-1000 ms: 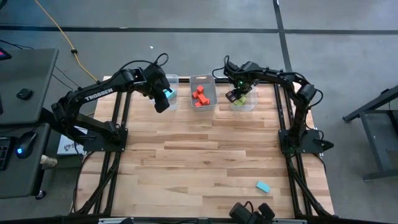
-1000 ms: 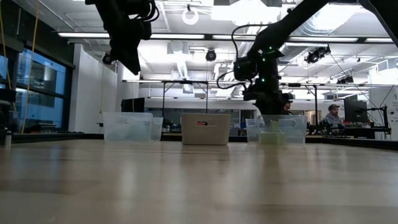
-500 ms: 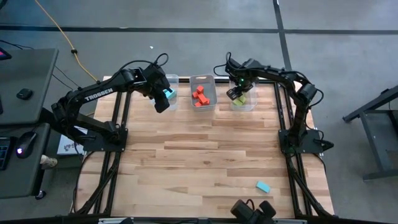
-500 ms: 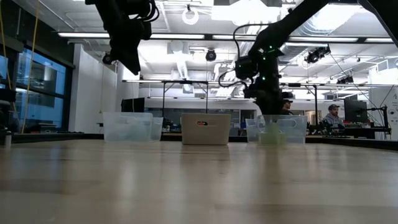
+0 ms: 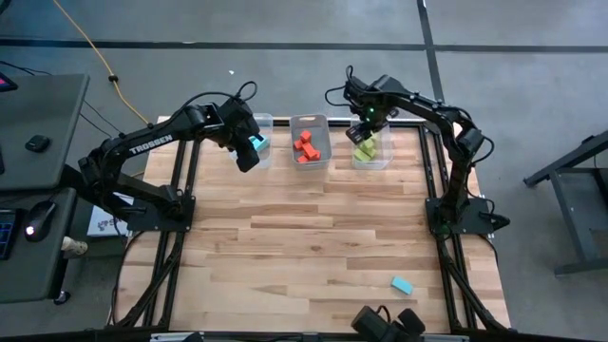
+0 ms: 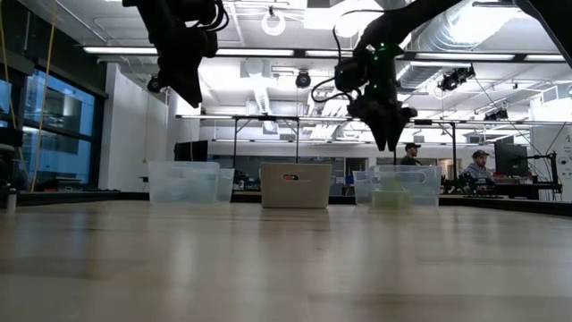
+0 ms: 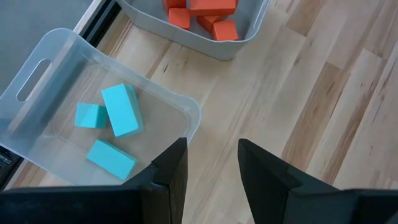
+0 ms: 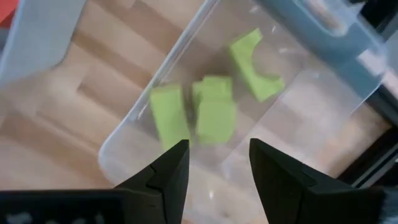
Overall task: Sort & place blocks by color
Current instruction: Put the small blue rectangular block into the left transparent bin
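Only my overhead view shows a lone light-blue block near the worktop's front right corner. My right tool, fingers apart and empty, hangs over the bin with lime green blocks. My left tool, also apart, hangs beside the bin holding blue blocks.

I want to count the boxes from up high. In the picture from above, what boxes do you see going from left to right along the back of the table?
Bin with light blue blocks → bin with red-orange blocks → bin with lime green blocks.
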Available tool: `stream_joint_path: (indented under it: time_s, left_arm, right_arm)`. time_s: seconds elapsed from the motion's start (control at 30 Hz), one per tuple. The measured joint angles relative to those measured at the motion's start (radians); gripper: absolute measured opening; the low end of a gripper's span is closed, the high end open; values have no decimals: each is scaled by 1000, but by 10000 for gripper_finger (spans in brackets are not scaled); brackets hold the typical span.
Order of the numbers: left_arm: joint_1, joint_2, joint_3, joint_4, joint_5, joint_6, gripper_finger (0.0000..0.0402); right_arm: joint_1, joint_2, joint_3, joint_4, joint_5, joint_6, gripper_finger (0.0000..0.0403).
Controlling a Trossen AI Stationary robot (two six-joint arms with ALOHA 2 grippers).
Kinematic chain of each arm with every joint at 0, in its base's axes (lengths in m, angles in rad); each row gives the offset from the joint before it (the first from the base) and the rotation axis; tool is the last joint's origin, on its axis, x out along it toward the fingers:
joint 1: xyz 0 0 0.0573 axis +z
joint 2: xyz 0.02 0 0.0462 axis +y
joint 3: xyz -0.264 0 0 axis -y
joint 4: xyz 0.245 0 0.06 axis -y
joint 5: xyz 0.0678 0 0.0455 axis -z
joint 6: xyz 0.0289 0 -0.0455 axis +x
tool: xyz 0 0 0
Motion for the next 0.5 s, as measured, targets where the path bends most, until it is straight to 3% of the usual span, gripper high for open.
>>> stream_joint_path:
  time_s: [0.23,0.5]
  left_arm:
    - [0,0,0,8,0,-8,117]
    - [0,0,0,51,0,-8,117]
  right_arm:
    - [63,0,15,-112,-47,89,158]
    - [227,0,-13,-150,-45,220,158]
